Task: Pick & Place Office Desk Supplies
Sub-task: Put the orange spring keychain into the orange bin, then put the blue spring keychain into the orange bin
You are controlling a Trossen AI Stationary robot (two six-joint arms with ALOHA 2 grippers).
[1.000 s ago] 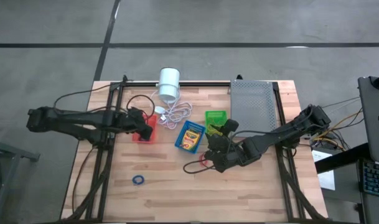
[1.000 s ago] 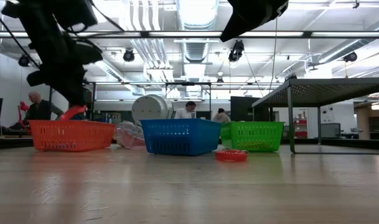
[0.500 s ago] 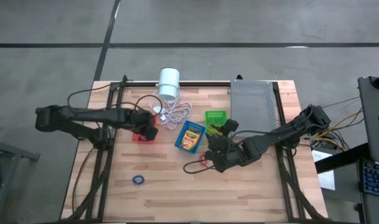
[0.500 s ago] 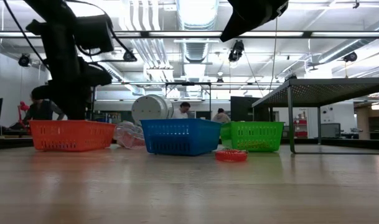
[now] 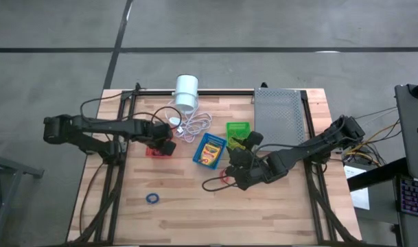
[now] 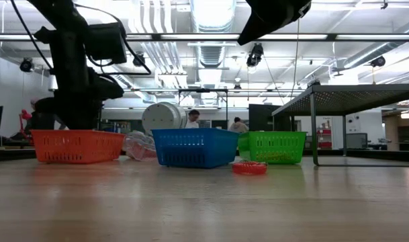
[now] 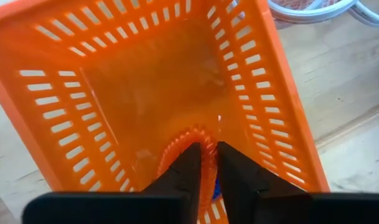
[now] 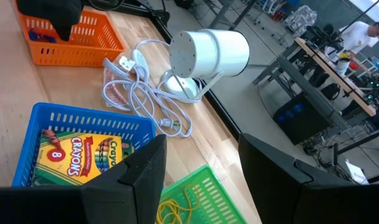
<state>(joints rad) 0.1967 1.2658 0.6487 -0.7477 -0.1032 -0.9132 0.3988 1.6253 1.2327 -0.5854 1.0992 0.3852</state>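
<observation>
Left wrist view: we see the left gripper (image 7: pixel 205 163) inside the red-orange basket (image 7: pixel 65 118), fingers nearly together pinching a red rubber band (image 7: pixel 188 140) (right gripper (image 8: pixel 198 163) waits, fingers apart), which we judge may cling and lift out again.

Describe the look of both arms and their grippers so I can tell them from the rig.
Both arms are dark, jointed links with thin black cables looping alongside. The left gripper has two slim, tapered black fingers. The right gripper has matte black fingers with tapered tips. No markings are visible on either.
</observation>
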